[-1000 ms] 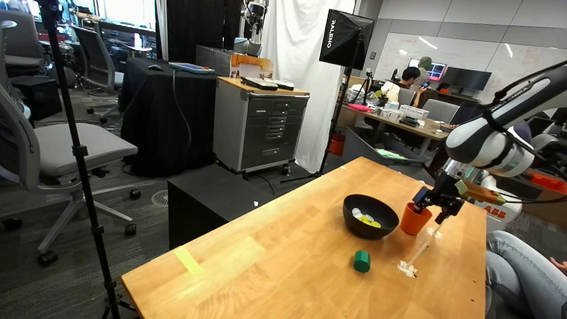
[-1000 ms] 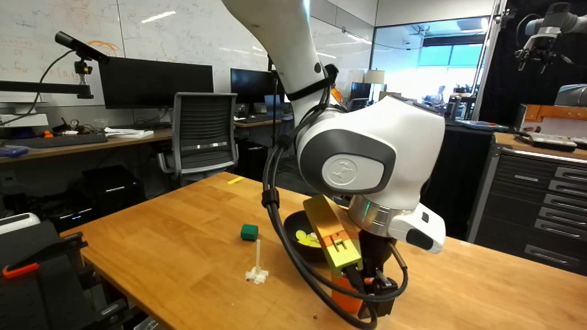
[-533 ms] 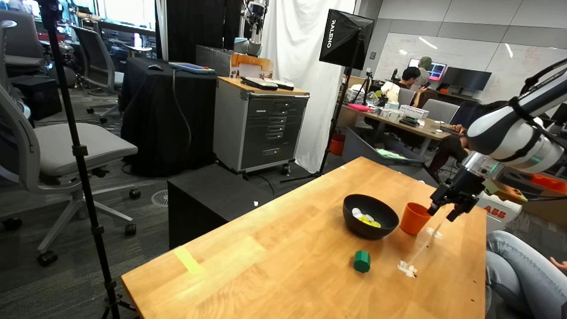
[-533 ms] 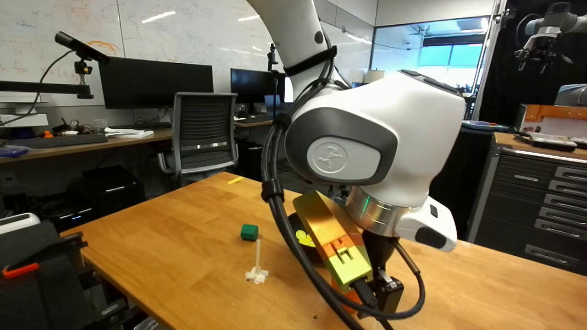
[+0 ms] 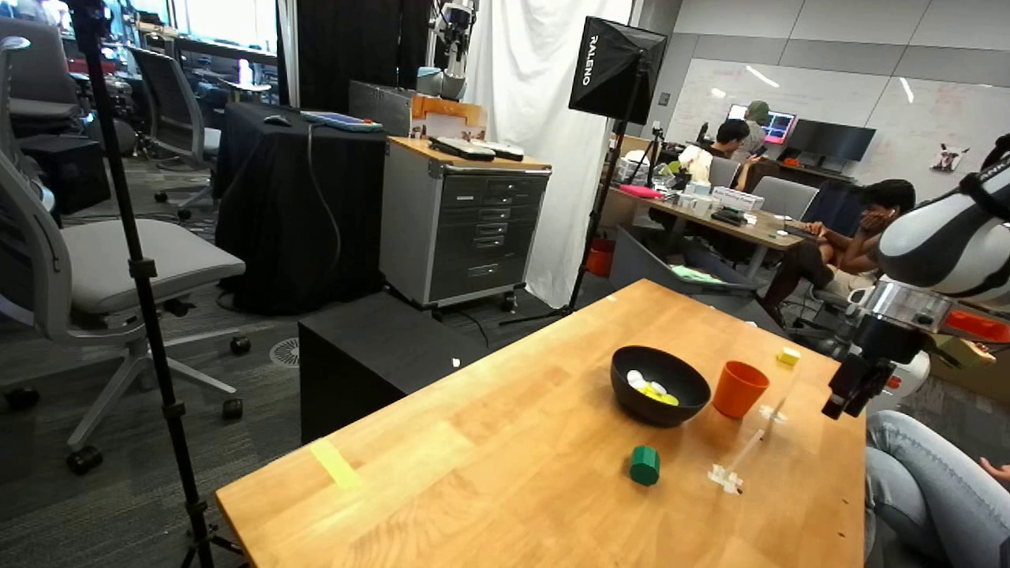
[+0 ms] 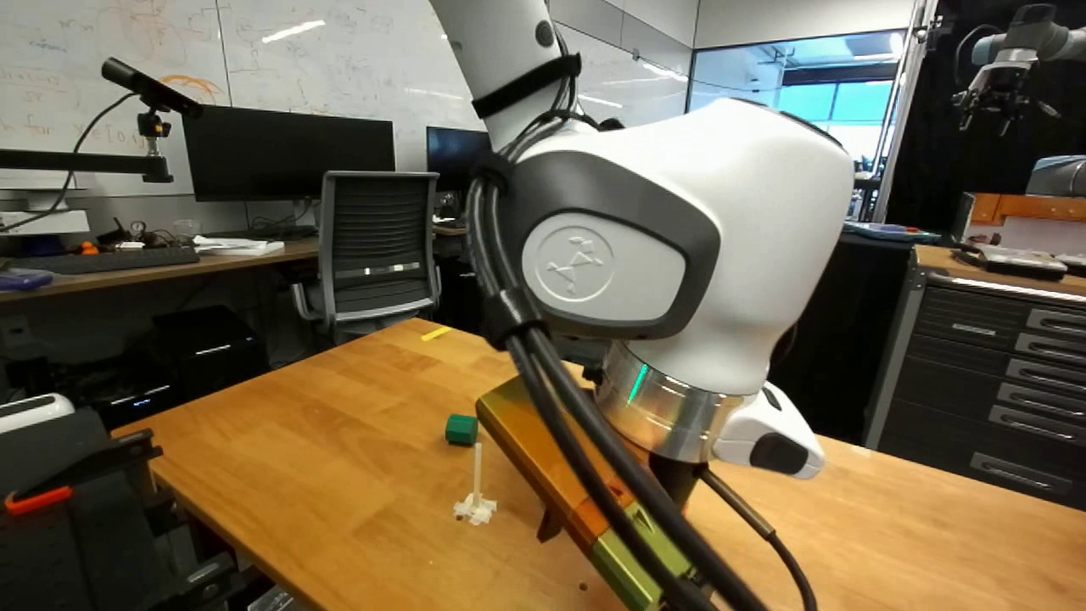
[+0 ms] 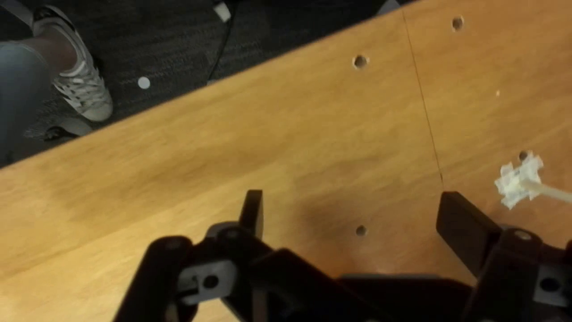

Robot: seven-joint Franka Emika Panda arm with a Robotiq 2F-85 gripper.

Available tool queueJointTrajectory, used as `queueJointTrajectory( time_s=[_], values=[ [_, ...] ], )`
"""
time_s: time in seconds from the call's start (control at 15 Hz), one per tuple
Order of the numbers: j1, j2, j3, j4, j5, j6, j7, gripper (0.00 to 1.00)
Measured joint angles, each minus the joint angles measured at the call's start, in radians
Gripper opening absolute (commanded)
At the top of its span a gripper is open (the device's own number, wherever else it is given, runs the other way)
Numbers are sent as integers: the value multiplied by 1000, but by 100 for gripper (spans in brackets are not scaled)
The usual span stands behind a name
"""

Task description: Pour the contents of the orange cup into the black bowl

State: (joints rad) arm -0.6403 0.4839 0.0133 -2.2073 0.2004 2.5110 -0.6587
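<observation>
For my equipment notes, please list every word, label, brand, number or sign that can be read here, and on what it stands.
"RALENO": on the black studio lamp.
No letters: the round emblem on the robot arm.
Too faint to read reliably: handwriting on the whiteboard.
Too small to read: print on the white box.
Cannot tell: red mark on the white machine.

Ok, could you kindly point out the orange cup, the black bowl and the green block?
Orange cup (image 5: 738, 397), in an exterior view: on its outer wall.
Black bowl (image 5: 675, 371), in an exterior view: on its bare inner wall.
Green block (image 6: 461, 430), in an exterior view: on its visible middle.
</observation>
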Motion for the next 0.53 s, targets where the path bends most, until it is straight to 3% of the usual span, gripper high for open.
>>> queueJointTrajectory(
  time_s=[0.2, 0.53],
  values=[
    [59, -1, -60, 0, -109, -82, 2, 100],
    [80, -2, -73, 1, -121, -94, 2, 100]
  ],
)
